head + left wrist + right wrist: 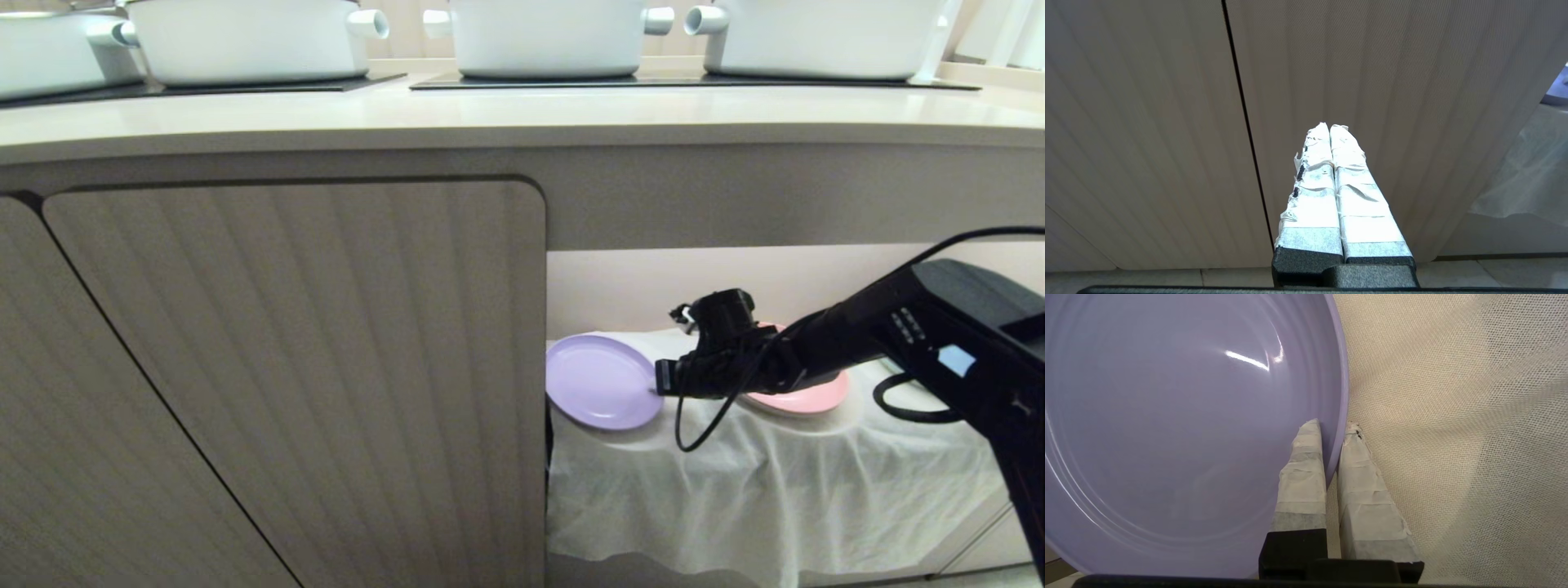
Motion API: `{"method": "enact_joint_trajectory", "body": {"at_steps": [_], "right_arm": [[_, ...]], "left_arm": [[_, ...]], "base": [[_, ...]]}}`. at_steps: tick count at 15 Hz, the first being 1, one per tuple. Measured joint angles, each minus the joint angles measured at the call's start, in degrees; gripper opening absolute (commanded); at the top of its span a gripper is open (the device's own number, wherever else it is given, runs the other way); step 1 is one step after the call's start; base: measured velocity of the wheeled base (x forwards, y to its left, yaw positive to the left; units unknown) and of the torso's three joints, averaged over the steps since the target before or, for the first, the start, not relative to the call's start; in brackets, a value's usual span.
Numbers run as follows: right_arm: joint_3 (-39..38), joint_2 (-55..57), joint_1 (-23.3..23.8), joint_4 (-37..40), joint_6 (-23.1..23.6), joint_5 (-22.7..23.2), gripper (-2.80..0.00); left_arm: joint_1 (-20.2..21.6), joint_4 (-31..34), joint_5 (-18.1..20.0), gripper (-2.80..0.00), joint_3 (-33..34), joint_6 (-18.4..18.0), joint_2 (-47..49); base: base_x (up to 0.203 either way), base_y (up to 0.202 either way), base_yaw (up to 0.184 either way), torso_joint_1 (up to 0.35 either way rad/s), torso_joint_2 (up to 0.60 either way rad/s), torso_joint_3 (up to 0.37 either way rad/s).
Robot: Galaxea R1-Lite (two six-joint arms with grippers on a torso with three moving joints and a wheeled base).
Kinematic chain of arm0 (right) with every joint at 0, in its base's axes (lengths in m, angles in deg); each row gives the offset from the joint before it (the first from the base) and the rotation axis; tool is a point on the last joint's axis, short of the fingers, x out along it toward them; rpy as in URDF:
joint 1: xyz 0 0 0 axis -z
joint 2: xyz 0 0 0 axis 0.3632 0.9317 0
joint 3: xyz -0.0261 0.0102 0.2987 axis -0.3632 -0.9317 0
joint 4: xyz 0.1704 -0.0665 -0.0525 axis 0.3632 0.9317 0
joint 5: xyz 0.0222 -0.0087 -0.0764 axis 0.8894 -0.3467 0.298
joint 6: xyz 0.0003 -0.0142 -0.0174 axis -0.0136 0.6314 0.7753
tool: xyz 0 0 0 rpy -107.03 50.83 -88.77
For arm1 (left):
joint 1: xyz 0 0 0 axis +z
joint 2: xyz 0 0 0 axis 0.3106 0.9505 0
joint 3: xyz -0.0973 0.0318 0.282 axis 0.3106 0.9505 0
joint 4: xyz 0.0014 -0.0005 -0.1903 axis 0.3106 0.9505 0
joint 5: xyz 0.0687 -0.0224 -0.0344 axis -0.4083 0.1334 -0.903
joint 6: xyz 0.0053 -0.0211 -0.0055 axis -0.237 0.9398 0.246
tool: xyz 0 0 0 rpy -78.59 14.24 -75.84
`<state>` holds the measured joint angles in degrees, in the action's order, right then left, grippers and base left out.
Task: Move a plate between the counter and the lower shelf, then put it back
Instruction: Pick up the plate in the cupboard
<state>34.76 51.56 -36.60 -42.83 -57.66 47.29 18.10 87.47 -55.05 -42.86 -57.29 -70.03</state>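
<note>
Down on the lower shelf, the round, shallow lilac plastic plate lies on a draped white mesh cloth, at the left end of the open compartment, right beside the edge of the ribbed beige cabinet door. The right end effector reaches in from the right and is clamped on the plate's right-hand rim; the right wrist view shows it clearly, one tape-wrapped finger lying inside the plate against the raised rim and the other outside, over the cloth. Whether the plate is already off the cloth at that edge is hard to judge from here. Just behind the black arm, a round pink plate sits on the same cloth, partly hidden by the wrist. Above, the long beige tabletop with its thick rounded front edge carries black inset hob panels and a row of white pots. The left end effector sits out of the head view, its two taped fingers pressed together with nothing between them, facing the closed cabinet doors.
</note>
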Motion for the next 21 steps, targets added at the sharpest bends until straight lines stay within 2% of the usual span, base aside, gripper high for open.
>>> {"method": "enact_joint_trajectory", "body": {"at_steps": [7,21], "right_arm": [[-0.7,-0.8,0.1,0.7,0.1,-0.3,-2.8],[-8.3,-7.6,0.6,1.0,0.5,-0.3,-2.8]], "left_arm": [[0.0,0.0,0.0,-2.8,0.0,0.0,0.0],[0.0,0.0,0.0,-2.8,0.0,0.0,0.0]], "base": [[0.0,0.0,0.0,0.0,0.0,0.0],[0.0,0.0,0.0,0.0,0.0,0.0]]}}
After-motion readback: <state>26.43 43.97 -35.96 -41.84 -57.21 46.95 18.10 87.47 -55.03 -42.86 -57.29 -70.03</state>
